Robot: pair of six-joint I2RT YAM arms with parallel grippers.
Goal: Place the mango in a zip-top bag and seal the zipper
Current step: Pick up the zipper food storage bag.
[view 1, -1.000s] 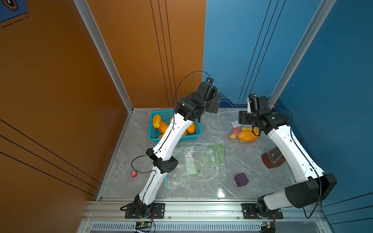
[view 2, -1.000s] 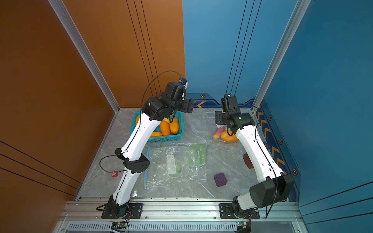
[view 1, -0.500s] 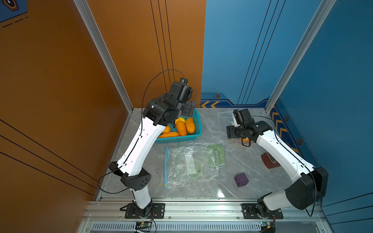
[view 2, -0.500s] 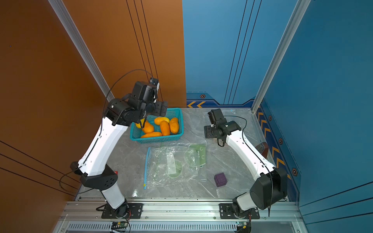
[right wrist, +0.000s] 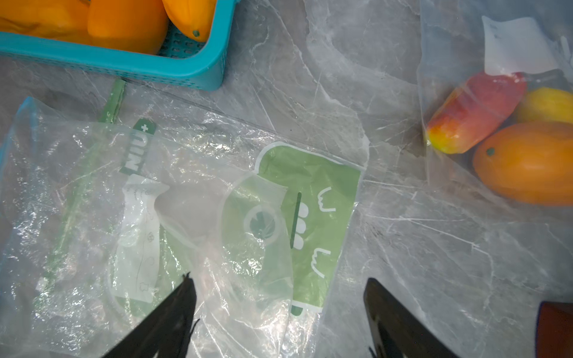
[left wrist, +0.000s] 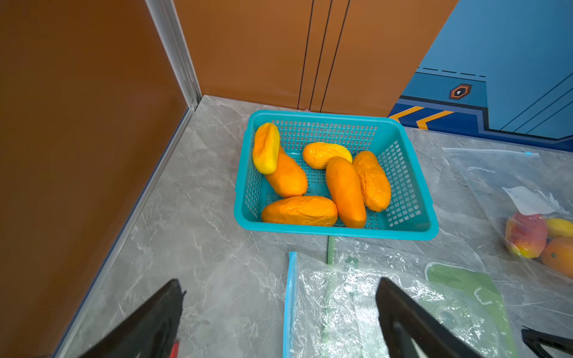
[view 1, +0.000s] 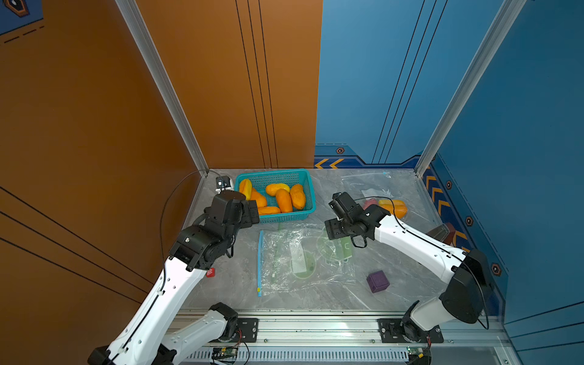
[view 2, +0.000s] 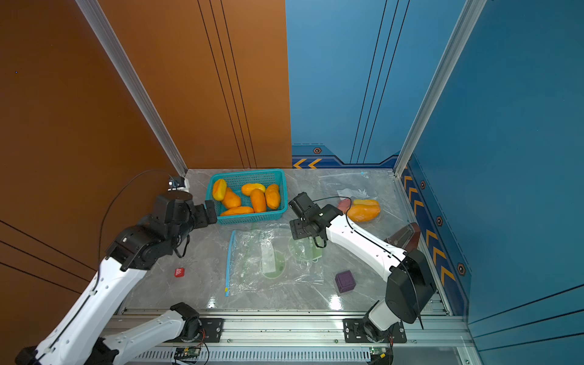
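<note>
Six mangoes [left wrist: 344, 192] lay in the teal basket [left wrist: 341, 232], which stood against the far edge of the desk [view 1: 230, 284], nearer its far left corner. The left gripper [left wrist: 279, 288] hung just outside the basket's near left corner. It pointed toward the fruit but was clear of it, with its jaws spread wide and nothing between them.

The empty zip-top bag [view 1: 303, 262] lay flat at the desk's middle, just in front of the basket, with its blue zipper [view 1: 259, 262] along its left side. The right gripper [right wrist: 280, 280] hovered over the bag's right part, jaws wide and empty; it did not touch the plastic.

Toward the far right corner a second bag [view 1: 374, 189] held an orange fruit [view 2: 363, 210], well beyond the right gripper.
</note>
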